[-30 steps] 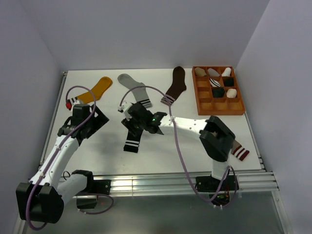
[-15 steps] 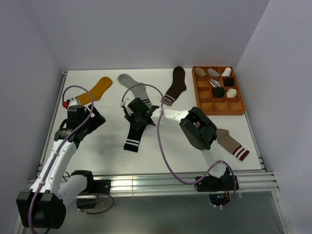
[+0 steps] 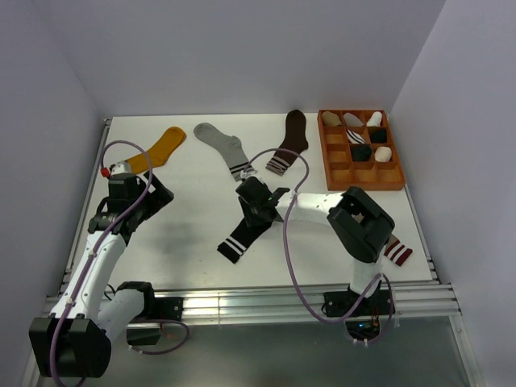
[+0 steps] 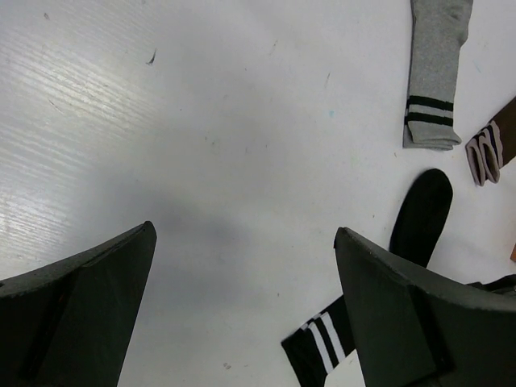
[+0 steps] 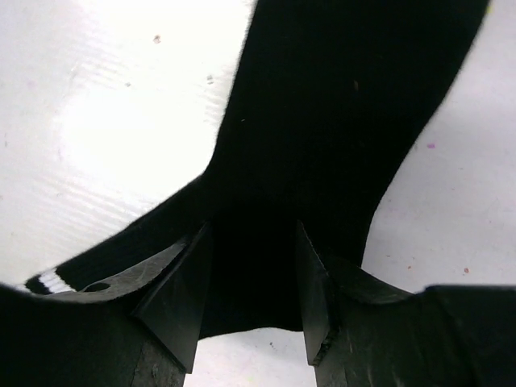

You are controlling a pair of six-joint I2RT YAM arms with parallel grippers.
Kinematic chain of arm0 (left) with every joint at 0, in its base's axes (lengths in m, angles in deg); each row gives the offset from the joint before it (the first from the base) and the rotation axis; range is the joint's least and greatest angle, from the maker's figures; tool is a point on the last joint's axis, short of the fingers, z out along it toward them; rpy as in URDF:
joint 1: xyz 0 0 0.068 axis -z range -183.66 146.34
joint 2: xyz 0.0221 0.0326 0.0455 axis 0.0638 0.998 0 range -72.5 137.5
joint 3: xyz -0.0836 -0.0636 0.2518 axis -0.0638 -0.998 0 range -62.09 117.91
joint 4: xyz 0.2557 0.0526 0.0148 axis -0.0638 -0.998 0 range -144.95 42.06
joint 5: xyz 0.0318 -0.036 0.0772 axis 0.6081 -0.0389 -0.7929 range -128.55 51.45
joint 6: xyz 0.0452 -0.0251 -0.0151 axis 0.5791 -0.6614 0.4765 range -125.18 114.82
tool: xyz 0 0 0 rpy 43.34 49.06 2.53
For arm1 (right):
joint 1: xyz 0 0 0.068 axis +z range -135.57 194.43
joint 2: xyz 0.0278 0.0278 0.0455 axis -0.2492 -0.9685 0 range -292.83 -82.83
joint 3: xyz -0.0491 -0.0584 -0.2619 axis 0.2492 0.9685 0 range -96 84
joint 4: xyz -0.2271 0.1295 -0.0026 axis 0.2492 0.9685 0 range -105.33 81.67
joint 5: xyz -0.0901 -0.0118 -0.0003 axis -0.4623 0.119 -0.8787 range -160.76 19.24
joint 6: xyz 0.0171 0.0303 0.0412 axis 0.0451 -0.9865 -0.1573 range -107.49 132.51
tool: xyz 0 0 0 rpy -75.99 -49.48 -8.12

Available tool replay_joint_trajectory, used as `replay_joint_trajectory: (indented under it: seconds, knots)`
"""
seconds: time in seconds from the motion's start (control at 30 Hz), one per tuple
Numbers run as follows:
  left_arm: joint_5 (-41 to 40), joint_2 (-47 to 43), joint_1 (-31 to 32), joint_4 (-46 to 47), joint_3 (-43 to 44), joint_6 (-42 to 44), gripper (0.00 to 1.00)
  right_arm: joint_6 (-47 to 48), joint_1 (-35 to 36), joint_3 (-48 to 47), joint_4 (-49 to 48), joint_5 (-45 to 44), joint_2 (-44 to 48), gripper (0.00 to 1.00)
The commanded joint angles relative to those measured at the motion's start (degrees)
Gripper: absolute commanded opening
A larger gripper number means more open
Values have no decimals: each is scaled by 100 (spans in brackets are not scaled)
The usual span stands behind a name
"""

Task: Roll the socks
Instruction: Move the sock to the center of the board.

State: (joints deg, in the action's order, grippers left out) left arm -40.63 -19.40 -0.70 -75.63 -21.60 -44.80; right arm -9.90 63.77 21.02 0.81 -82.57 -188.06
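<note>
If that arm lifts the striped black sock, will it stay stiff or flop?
Probably flops: the sock lies flat beneath the right gripper. Likely light, being thin. Unlikely to roll, lying flat.

A robotics lab test cell is on show here. A white table (image 3: 177, 234) is boxed in by blank pale walls (image 3: 242, 56). At 6 o'clock, a left arm (image 3: 101, 250) and a right arm (image 3: 322, 208) are bolted to aluminium rails (image 3: 258, 302), with purple cables (image 3: 294, 266) looped loose. An orange compartment tray (image 3: 363, 185) is set at 2 o'clock, and a black striped sock (image 3: 238, 242) is laid out at centre.
</note>
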Motion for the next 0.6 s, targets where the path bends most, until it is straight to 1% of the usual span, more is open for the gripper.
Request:
replay_joint_trajectory:
  seconds: [0.0,0.1,0.2,0.27,0.37,0.4,0.47,0.5,0.57]
  knots:
    - [147,-19,-68,193,-15,138,100,-676,-275,-28,557,-146,-304,53]
    - [103,-54,-94,175,-32,147,100,-589,-443,-459,407,-49,-594,53]
    - [86,-98,-103,175,-32,147,99,-352,-496,-960,399,-172,-858,53]
    - [68,-116,-103,167,-32,156,99,-264,-539,-1163,407,-137,-859,53]
    - [68,-151,-120,167,-24,165,99,96,-496,-1007,224,-75,-351,53]
    - [68,-151,-120,175,-32,165,99,193,-374,-936,188,-75,-10,53]
    - [94,-168,-138,175,-32,147,99,518,-207,-665,30,-67,309,53]
    - [103,-177,-138,175,-32,147,99,597,12,-558,-5,-67,562,53]
    - [121,-186,-164,184,-24,147,100,896,285,-313,-85,-93,749,52]
